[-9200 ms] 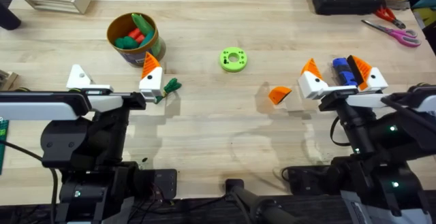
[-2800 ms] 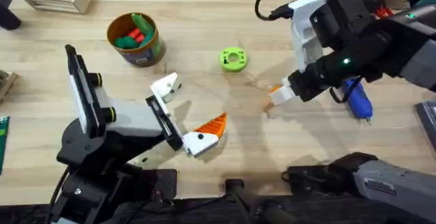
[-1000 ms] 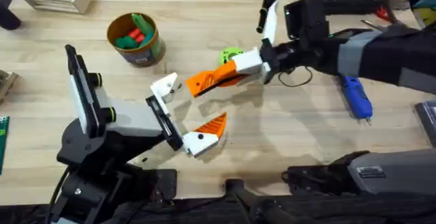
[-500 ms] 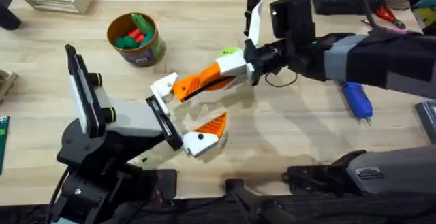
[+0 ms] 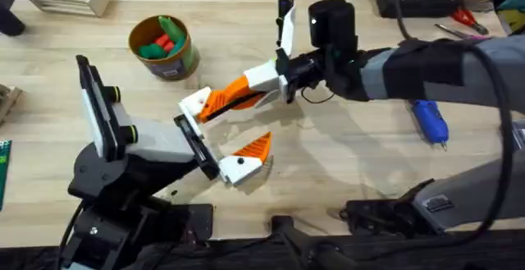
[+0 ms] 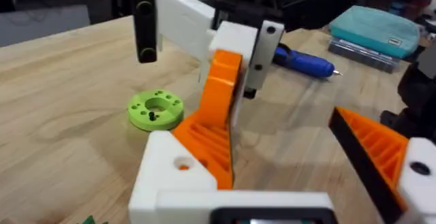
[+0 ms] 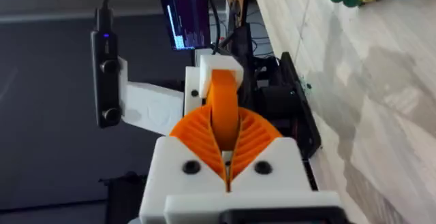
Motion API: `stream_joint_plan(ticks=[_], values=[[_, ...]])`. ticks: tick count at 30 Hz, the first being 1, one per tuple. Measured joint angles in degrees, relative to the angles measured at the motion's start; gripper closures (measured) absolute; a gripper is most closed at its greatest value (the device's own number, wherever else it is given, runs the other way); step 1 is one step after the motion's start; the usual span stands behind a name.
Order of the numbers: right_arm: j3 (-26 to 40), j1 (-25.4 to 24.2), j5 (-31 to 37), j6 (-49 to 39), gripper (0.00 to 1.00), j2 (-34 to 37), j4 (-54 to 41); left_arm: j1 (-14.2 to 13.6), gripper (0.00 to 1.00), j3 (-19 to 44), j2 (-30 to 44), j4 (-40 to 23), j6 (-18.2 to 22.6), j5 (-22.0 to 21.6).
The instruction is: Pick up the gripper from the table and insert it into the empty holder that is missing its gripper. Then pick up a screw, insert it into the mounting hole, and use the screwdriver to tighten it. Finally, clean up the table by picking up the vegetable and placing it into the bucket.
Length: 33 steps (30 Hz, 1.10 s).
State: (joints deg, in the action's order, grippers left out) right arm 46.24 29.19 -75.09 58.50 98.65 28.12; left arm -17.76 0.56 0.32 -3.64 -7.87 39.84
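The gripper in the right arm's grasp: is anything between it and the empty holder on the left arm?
Nothing visible. The right gripper holds the gripper with its tip already at the holder. The lime-green ring lies on the table behind them, off the path.

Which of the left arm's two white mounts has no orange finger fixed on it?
The holder, farther from the arm bases; the right gripper presses the loose orange finger against it.
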Motion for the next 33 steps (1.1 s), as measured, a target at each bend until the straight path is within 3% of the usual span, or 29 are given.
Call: stream_joint_plan(ticks=[11, 33], values=[[1.4, 1.8, 3.0, 4.1, 0.987, 1.5, 2.6, 0.3, 0.014, 0.0, 0.0, 0.0, -1.2, -1.3], [1.7, 2.7, 6.5, 4.3, 0.985, 1.5, 2.8, 0.5, 0.013, 0.0, 0.1, 0.0, -2.1, -2.3]])
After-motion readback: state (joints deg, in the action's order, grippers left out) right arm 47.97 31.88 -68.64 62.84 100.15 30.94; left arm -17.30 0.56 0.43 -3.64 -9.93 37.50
